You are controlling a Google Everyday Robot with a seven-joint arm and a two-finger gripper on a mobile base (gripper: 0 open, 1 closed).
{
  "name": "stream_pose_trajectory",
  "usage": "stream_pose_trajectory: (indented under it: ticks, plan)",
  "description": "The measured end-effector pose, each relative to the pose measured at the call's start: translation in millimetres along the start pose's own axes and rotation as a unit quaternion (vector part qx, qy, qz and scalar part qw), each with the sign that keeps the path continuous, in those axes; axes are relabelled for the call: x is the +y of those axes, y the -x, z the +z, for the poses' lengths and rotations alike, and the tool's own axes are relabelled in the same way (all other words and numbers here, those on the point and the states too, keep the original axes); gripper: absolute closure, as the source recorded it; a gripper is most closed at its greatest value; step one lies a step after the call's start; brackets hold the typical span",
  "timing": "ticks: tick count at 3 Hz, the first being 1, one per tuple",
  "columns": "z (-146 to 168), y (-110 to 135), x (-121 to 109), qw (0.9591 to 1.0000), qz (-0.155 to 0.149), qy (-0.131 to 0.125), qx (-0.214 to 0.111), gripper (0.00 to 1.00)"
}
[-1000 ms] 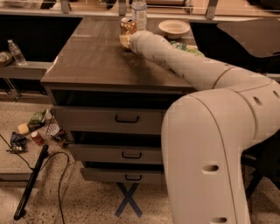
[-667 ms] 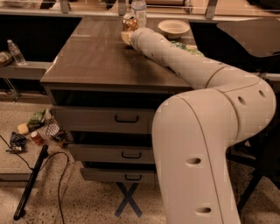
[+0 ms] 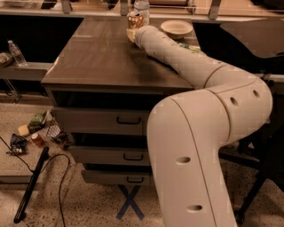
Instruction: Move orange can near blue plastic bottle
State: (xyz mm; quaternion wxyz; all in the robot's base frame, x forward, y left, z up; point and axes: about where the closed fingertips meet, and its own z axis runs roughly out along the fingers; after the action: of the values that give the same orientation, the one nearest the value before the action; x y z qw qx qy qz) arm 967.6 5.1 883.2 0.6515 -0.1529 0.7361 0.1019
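The orange can (image 3: 135, 20) stands upright at the far end of the brown table (image 3: 97, 62), just left of the blue plastic bottle (image 3: 142, 6) and almost touching it in the camera view. The bottle's top is cut off by the frame edge. My gripper (image 3: 131, 34) is at the far end of the long white arm (image 3: 177, 55), right in front of the can at its base. The wrist hides most of the gripper, and I cannot tell whether it holds the can.
A pale bowl (image 3: 176, 29) sits right of the bottle. The table has drawers (image 3: 128, 120) below. A small clear bottle (image 3: 16, 52) stands on a low ledge at left. Litter with a small red can (image 3: 37, 139) and a black cable (image 3: 31, 186) lie on the floor. A dark chair (image 3: 253, 40) is at right.
The arm has reached a little farther toward the back of the table, and the can now sits slightly closer to the bottle. The arm's elbow has shifted in view.
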Motion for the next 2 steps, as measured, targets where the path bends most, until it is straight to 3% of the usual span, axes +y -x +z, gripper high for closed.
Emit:
stream_pose_trajectory:
  ticks: [1, 2]
  plan:
    - [-6.7, -0.9, -5.9, 0.9999, 0.002, -0.01, 0.008, 0.07]
    - [-16.4, 3.2, -10.5, 0.9998, 0.0, -0.017, 0.013, 0.0]
